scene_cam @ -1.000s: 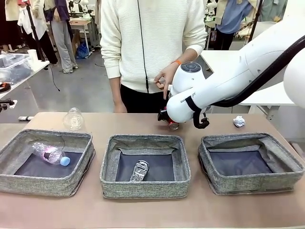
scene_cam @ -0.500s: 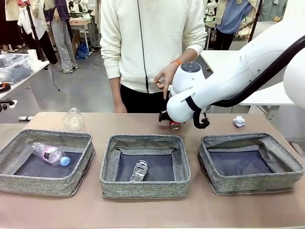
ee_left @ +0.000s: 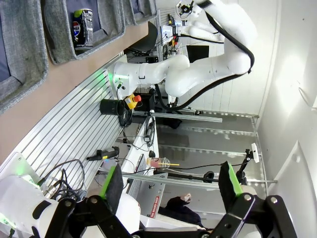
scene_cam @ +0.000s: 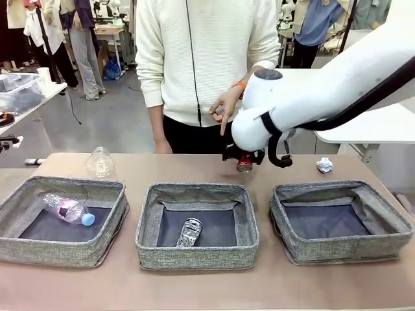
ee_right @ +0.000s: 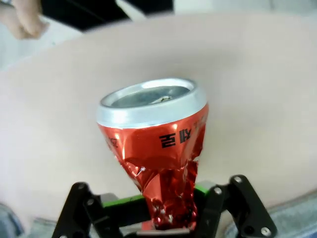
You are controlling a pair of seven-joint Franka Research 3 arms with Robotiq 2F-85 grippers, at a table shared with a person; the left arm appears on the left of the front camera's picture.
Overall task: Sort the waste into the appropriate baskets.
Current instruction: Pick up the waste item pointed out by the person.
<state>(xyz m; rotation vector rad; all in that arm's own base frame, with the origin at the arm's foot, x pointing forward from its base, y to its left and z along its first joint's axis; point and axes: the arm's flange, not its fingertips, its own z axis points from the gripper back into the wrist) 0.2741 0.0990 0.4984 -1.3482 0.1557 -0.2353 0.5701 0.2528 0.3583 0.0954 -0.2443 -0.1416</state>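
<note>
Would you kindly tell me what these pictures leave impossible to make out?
- Front view: the right gripper, its fingers in sight below its own white wrist but too small to show fine detail.
- Right wrist view: the red can, its crushed base buried between the pads.
- Front view: the bottle, its label too small to read.

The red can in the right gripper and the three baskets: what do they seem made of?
The red can: thin metal, probably aluminium, glossy red coating; silver rim, sharp crumpled creases. The baskets: grey woven fabric, matte; the weave shows and the walls look soft.
</note>
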